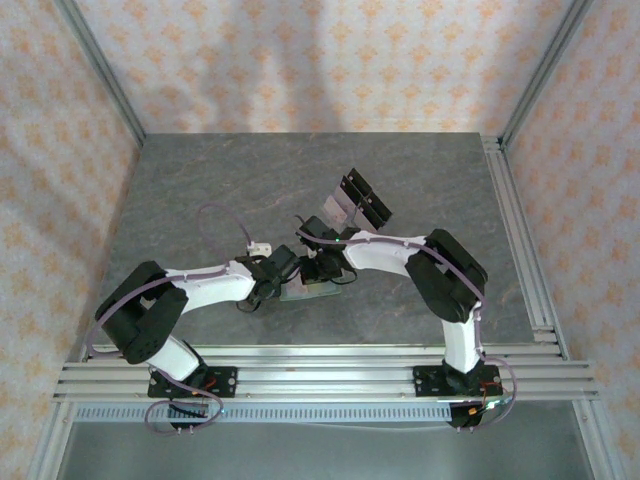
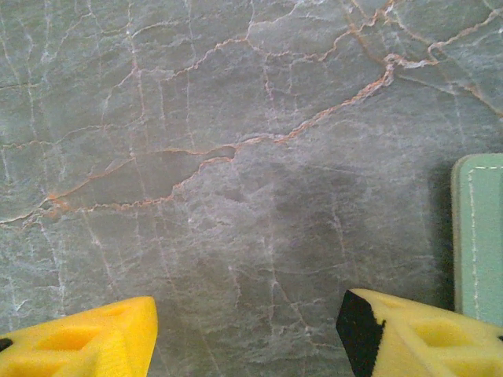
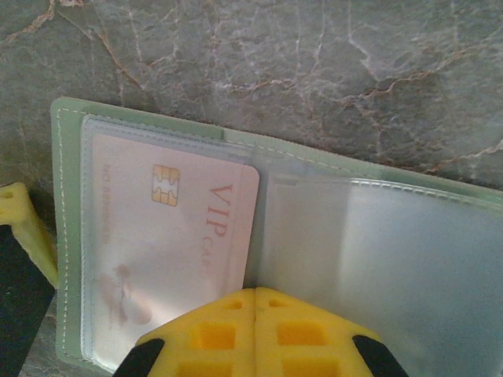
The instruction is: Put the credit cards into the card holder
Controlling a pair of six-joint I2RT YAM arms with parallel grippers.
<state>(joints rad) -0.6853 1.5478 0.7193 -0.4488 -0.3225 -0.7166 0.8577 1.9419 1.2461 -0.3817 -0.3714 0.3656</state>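
Grey veined stone surface (image 1: 200,190), floral-papered walls (image 1: 300,60); left end effector (image 2: 247,322) released, right end effector (image 3: 255,294) clenched at open holder (image 3: 67,196)

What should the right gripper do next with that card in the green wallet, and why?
Probably nudge the card a little deeper into its clear pocket. The right gripper is shut right by the card's edge near the fold of the card holder, and that edge looks not quite tucked in. The left gripper hangs open beside the holder, holding nothing.
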